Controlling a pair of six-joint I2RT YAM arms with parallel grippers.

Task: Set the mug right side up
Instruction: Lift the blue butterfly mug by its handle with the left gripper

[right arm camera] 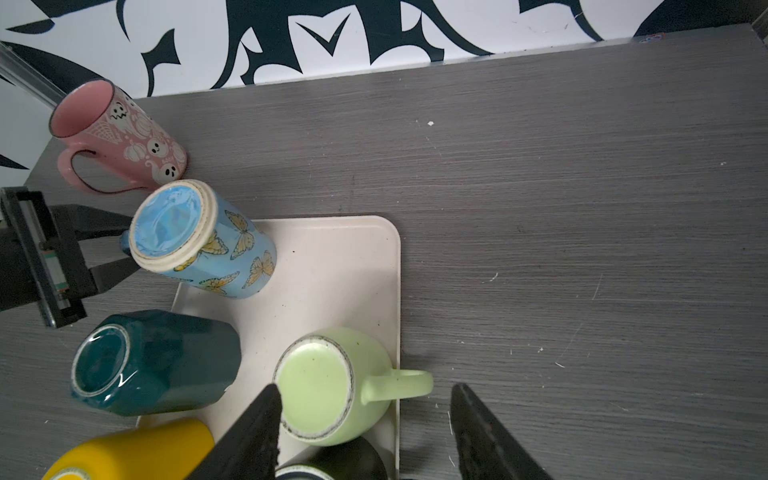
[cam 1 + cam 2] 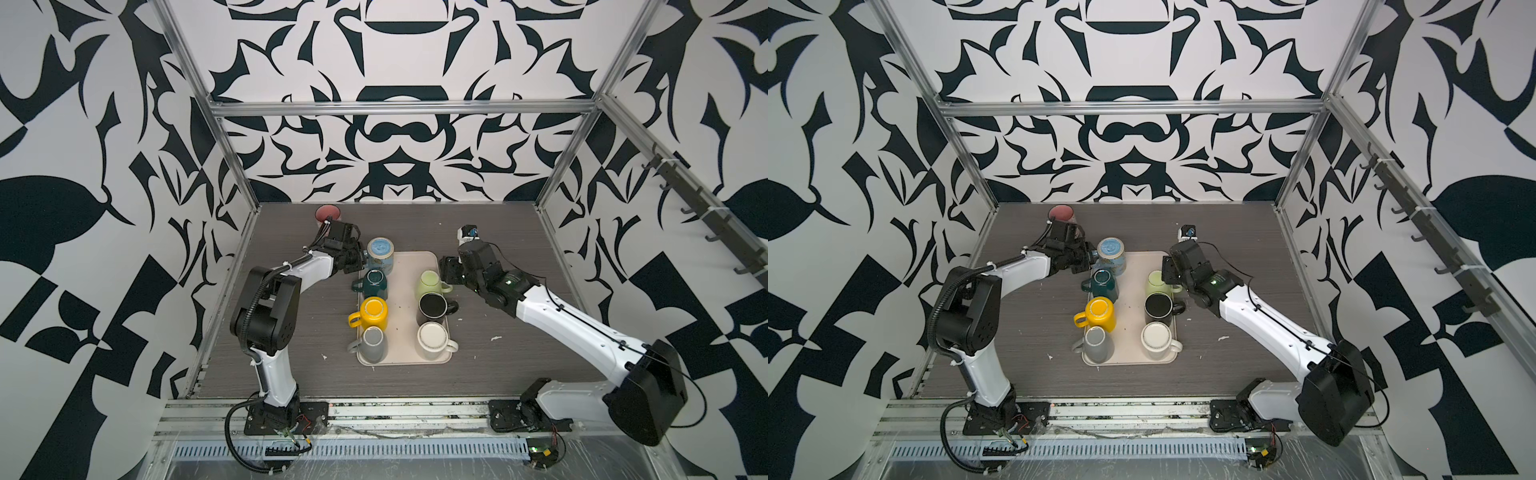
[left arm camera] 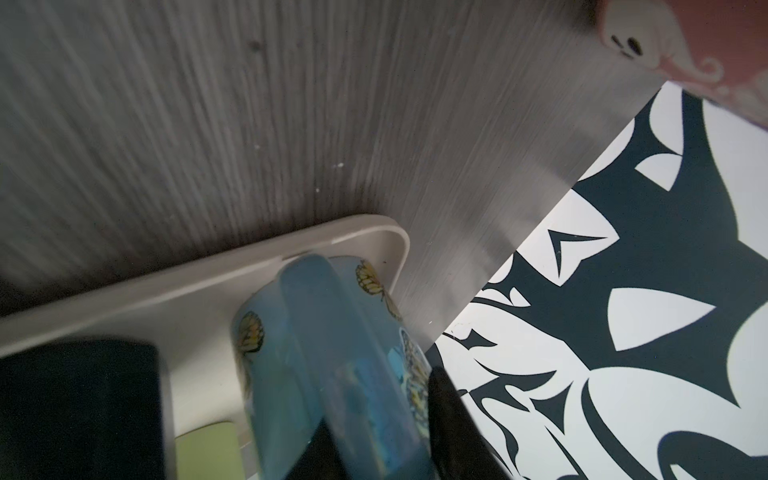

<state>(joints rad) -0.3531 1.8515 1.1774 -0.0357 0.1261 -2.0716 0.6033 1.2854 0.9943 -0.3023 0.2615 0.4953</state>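
The mug is a blue butterfly mug (image 2: 380, 253) (image 2: 1112, 254) standing upside down at the far left corner of the cream tray (image 2: 411, 266), base up. My left gripper (image 2: 359, 259) (image 2: 1091, 259) reaches it from the left. In the left wrist view its black fingers (image 3: 444, 399) sit on either side of the mug's blue handle (image 3: 332, 353), shut on it. From the right wrist view the mug (image 1: 199, 237) leans a little and the left gripper (image 1: 126, 245) pinches at its left side. My right gripper (image 1: 365, 390) (image 2: 446, 270) hangs open above the light green mug (image 1: 316, 386).
Also on the tray, upside down: dark teal (image 2: 375, 284), yellow (image 2: 373, 311), grey (image 2: 372, 343), light green (image 2: 432, 282), black (image 2: 432, 307) and white (image 2: 432, 340) mugs. A pink ghost mug (image 2: 328, 213) stands upright behind the left gripper, near the back wall.
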